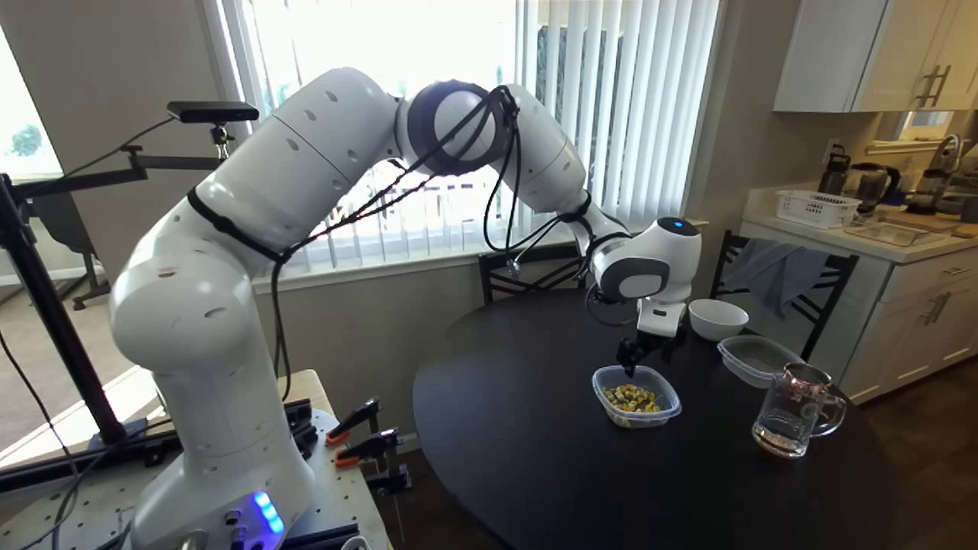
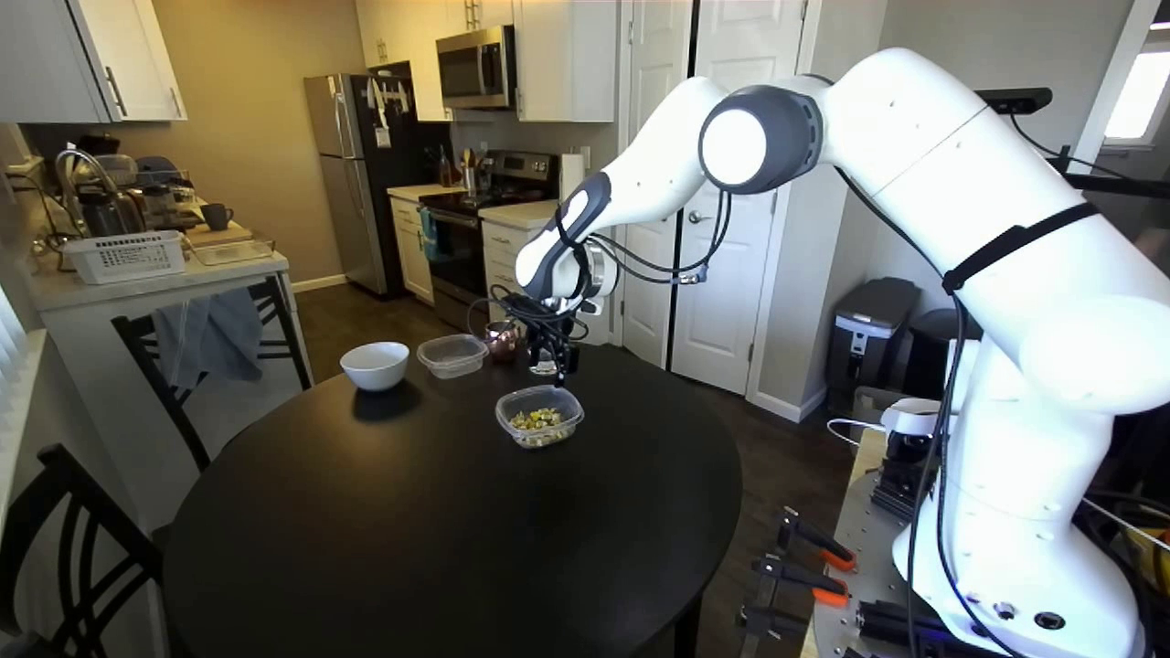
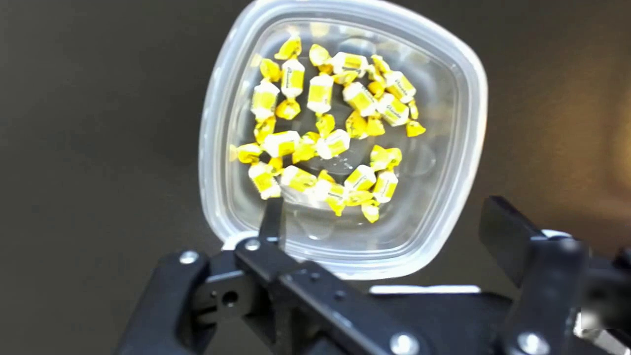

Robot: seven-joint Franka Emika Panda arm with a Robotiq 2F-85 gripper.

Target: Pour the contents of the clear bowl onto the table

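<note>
The clear bowl is a squarish transparent container (image 1: 640, 420) standing upright on the round black table (image 1: 519, 435); it also shows in an exterior view (image 2: 573, 408) and the wrist view (image 3: 451, 98). Its contents are several yellow-and-white wrapped candies (image 3: 320, 93), also visible in both exterior views (image 1: 633, 397) (image 2: 539, 419). My gripper (image 3: 383, 202) is open and empty, pointing down at the bowl's edge. In the wrist view its left finger overlaps the bowl's near corner and its right finger is outside the rim. I cannot tell whether a finger touches. In both exterior views the gripper (image 1: 649, 360) (image 2: 550, 366) is low by the rim.
A white bowl (image 1: 718, 319) (image 2: 376, 366) and another transparent container (image 1: 752, 359) (image 2: 452, 355) stand near the table's edge. A clear glass mug with a handle (image 1: 788, 416) stands beyond the clear bowl. Chairs (image 1: 829, 283) (image 2: 82, 548) surround the table.
</note>
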